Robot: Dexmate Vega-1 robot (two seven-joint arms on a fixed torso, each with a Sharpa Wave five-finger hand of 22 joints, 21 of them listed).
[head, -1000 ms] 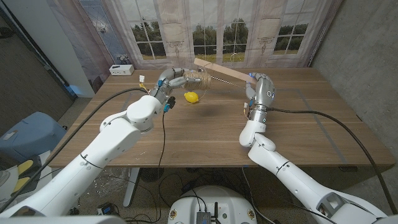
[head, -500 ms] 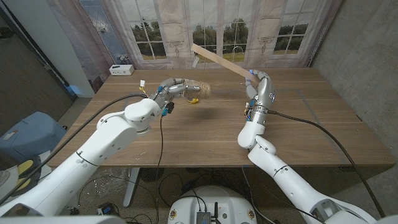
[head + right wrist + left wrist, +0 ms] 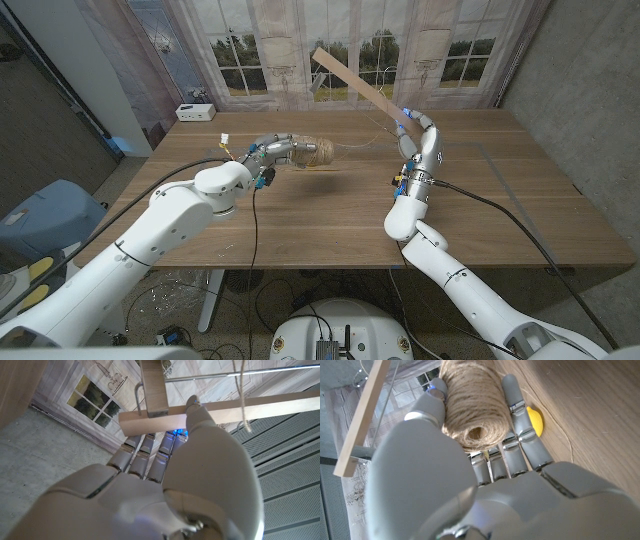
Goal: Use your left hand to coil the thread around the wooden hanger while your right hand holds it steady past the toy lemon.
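My left hand (image 3: 280, 151) grips a spool of brown thread (image 3: 319, 152) above the table's far middle. In the left wrist view the fingers (image 3: 520, 420) wrap the spool (image 3: 475, 407), and the toy lemon (image 3: 535, 420) lies on the wood just beyond them. My right hand (image 3: 416, 133) holds the wooden hanger (image 3: 350, 76) up in the air at the back right, its long arm slanting up to the left. A thin thread (image 3: 366, 140) runs from the spool toward the hanger. In the right wrist view the thread (image 3: 243, 390) hangs across the hanger (image 3: 210, 412) and its metal bar (image 3: 210, 378).
A small white box (image 3: 195, 111) sits at the table's far left corner, and a small white piece (image 3: 228, 137) lies near my left wrist. A curtain with a printed window (image 3: 330, 50) closes off the back. The wooden table (image 3: 330, 220) stretches toward me.
My left hand has lowered the spool a little, over the lemon. My right hand has risen and tipped the hanger steeper.
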